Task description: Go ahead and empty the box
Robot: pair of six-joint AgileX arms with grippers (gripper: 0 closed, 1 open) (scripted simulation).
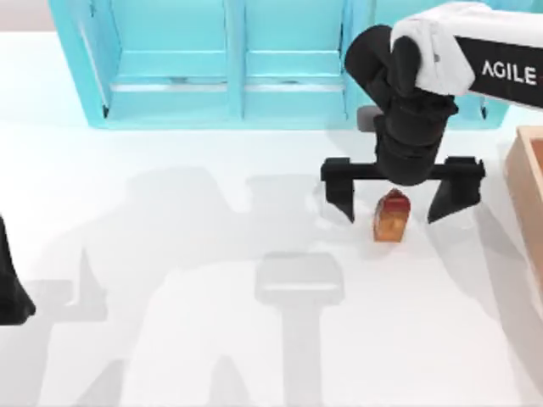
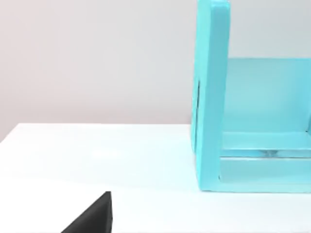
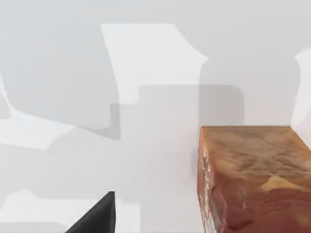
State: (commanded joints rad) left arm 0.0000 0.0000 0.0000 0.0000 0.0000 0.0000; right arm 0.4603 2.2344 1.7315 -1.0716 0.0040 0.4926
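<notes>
My right gripper (image 1: pixel 392 202), fingers spread wide, hangs over an orange-brown block (image 1: pixel 391 217) standing on the table just left of the box (image 1: pixel 526 182). Descending off-centre, I risk toppling it. My left arm is parked far left of the box.

Top view overhead; wrist views low, near table (image 1: pixel 170 254).

Right arm up close: a white shell link with "AGILE" lettering in white on a black band, running into a chunky, rounded matte-black wrist. Below it, the right hand (image 1: pixel 391 203) shows a flat black crossbar with two tapered black fingers (image 1: pixel 342 199). Over at the left, the left hand (image 1: pixel 13 292) shows as a plain black wedge.
</notes>
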